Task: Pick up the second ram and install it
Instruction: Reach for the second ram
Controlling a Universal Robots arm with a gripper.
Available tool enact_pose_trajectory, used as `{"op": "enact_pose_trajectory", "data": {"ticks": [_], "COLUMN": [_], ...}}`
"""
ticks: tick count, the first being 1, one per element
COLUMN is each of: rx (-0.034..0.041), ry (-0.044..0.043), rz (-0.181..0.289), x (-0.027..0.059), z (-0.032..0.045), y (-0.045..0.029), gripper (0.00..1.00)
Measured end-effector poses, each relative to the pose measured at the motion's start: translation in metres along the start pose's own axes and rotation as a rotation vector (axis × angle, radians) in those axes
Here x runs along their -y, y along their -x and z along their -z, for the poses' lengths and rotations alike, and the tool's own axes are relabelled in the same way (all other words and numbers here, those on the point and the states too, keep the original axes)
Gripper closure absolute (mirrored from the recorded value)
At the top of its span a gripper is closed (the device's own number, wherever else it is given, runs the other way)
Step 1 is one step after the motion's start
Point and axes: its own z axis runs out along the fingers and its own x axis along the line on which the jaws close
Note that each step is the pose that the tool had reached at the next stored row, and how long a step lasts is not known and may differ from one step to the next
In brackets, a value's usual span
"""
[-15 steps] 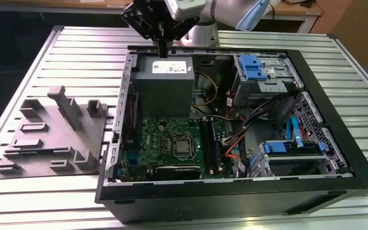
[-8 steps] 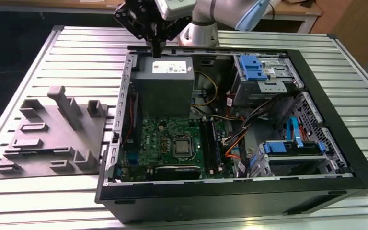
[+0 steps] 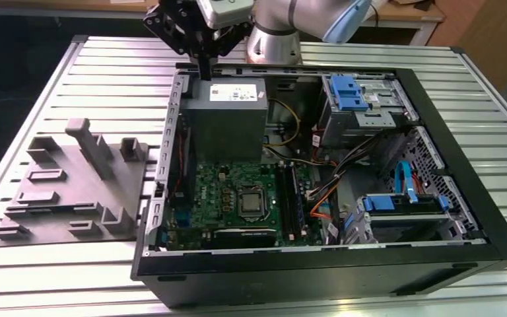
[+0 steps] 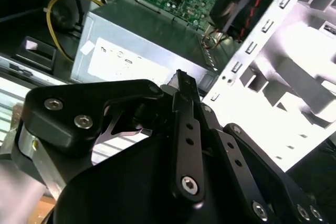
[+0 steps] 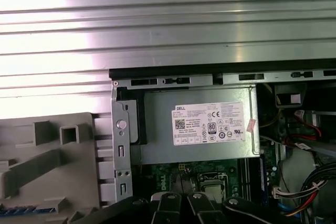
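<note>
Black metal links make up the pincer [image 3: 206, 71], whose jaws are drawn fully together with nothing seen between them; in the second wrist view the fingertips [image 4: 185, 95] are met in a narrow point. Directly beneath it sits the grey power supply [image 3: 227, 112], at the rear edge of the open computer case [image 3: 306, 281]. Lower and further off from the pincer, the green circuit board [image 3: 227, 191] is laid out with its long black slots [image 3: 287, 198]. Well apart from the pincer, outside the case wall, a grey plastic tray [image 3: 77, 228] is set on the slatted aluminium table [image 3: 60, 79]. What is taken to be the second ram [image 5: 23, 210] is lodged there, seen in the first wrist view as a thin bluish-dark strip lying low among the tray's ribs, untouched. The stick is judged light, stiff and thin, yet fragile, and its chips and contact edge are best spared. It would be best taken by its two flat faces near mid-length, along the upper edge, so that pivoting is prevented. The faces are likely smooth, so a square, firm pinch is called for.
</note>
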Motion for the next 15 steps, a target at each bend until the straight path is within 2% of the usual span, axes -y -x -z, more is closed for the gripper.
{"op": "enact_pose_trajectory", "data": {"ticks": [4,6,15], "rx": [0.0000,0.0000,0.0001], "ry": [-0.0001,-0.0001,0.0000], "rz": [0.000,0.000,0.000], "x": [0.0005,0.0010,0.0024], "z": [-0.0002,-0.0004,-0.0010], "y": [-0.0063,-0.0135,-0.0311], "gripper": [0.90,0.90,0.90]}}
